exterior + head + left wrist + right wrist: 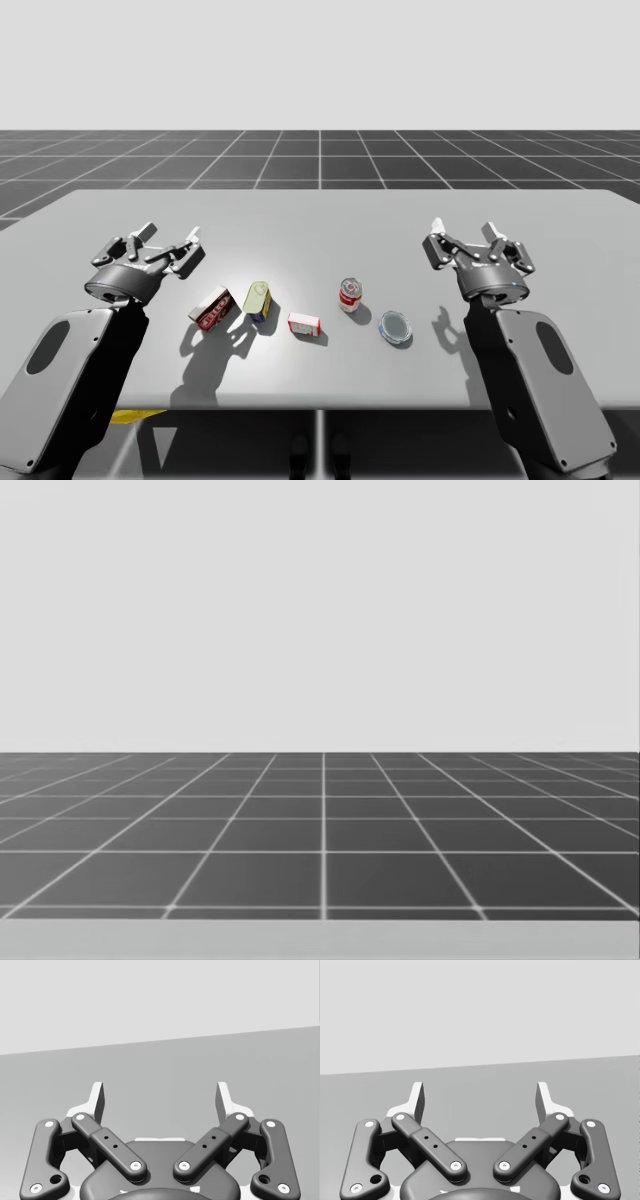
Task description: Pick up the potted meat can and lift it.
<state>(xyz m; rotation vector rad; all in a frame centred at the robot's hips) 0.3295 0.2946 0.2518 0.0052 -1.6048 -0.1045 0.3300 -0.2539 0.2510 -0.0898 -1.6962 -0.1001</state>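
- Logging left gripper (174, 238) hovering above table (320, 215) toward its 9 o'clock side, fingers (98, 1100) standing wide apart, gripping nothing.
- Logging right gripper (463, 232) hovering toward table's 3 o'clock side, fingers (543, 1100) likewise spread, gripping nothing.
- Finding yellow-and-blue can (258, 300) resting on table at about 4 o'clock from left gripper, well apart from it, touching neither gripper.
- Noting red-and-white box (213, 305) lying just beside that can at its 9 o'clock, small white-and-red box (304, 323) near at its 4 o'clock.
- Noting red-and-white round can (349, 295) standing further toward 3 o'clock, flat blue round tin (395, 327) lying at its 4 o'clock.
- Seeing only bare table surface ahead of fingers in both wrist views.
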